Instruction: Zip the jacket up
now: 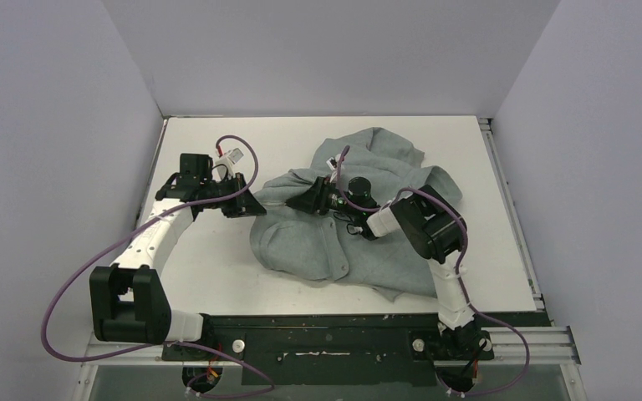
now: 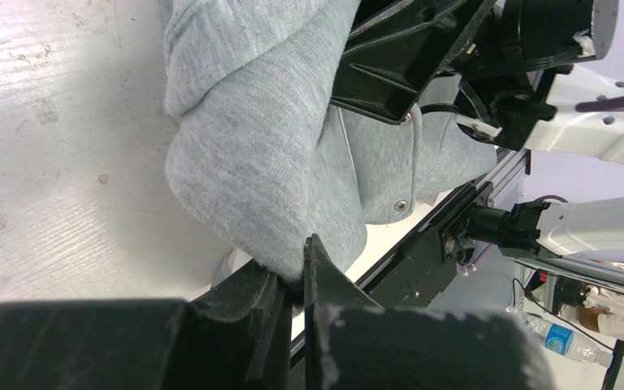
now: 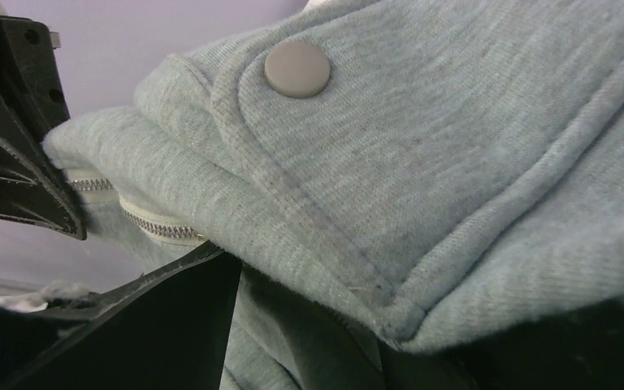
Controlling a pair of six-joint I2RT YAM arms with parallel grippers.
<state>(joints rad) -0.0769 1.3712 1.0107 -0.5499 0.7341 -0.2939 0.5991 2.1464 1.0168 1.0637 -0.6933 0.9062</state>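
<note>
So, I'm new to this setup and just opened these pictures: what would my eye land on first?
The crumpled grey jacket heaped on the white table dominates the scene. The left pincer is shut on a fold at its left edge. The right pincer stands open around a fabric edge by the zipper, near a round snap button.

Table [image 1: 217, 276]: one, white-topped. Walls [image 1: 318, 50]: three, pale. Jacket [image 1: 359, 242]: one, grey. Zipper [image 3: 158, 227]: one. Snap cap [image 3: 296, 69]: one; snap studs [image 2: 401, 205]: two. Arms: two, left arm [image 1: 155, 238] and right arm [image 1: 443, 280]. Grippers: two, left gripper [image 1: 255, 209] and right gripper [image 1: 305, 202]. Purple cables [image 1: 71, 288]: two, one to each arm.
</note>
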